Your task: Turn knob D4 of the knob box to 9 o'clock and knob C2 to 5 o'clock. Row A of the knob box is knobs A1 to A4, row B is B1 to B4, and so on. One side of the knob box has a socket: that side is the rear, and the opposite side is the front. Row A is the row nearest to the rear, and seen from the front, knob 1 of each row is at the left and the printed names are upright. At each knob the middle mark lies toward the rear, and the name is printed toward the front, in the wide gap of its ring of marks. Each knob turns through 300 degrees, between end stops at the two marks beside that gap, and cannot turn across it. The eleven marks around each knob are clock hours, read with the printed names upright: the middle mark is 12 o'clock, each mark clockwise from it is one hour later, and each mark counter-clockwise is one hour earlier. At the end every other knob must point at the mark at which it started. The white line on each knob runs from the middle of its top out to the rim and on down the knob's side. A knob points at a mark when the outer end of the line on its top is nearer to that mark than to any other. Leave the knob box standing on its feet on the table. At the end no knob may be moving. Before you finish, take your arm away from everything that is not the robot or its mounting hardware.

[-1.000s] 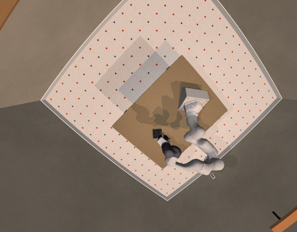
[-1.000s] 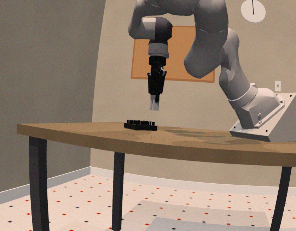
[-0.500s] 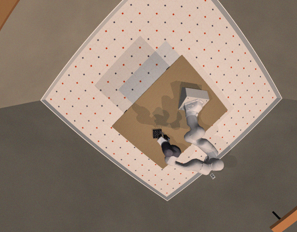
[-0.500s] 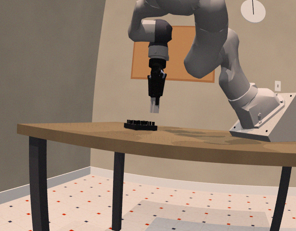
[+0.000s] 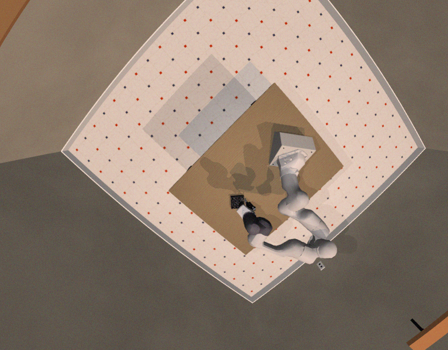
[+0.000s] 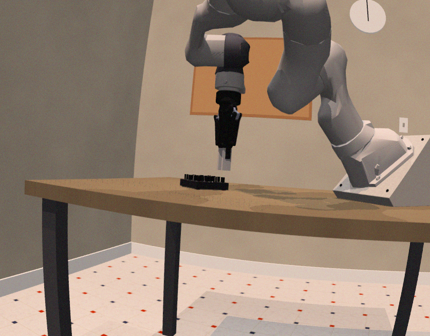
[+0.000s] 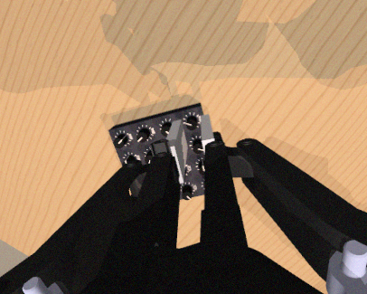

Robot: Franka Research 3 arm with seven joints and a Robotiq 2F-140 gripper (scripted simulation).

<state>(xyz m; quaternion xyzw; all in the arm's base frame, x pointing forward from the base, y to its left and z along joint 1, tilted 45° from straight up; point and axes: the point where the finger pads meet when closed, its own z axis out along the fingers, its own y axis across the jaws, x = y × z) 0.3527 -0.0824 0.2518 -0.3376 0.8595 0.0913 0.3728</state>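
Observation:
The black knob box (image 6: 204,182) stands on the wooden table, with several small knobs on top. It also shows from above (image 5: 236,200) and in the wrist view (image 7: 159,146), where my fingers hide part of it. My gripper (image 6: 225,163) points straight down and hovers a short way above the right-hand end of the box, touching nothing. In the wrist view the fingertips stand close together with only a narrow gap, and nothing is between them. No knob names can be read, but the white lines on the knobs show in the wrist view.
The robot's grey base (image 6: 386,175) is bolted to the table at the right, well away from the box. The box sits near one table edge (image 5: 208,219). Arm shadows lie across the table.

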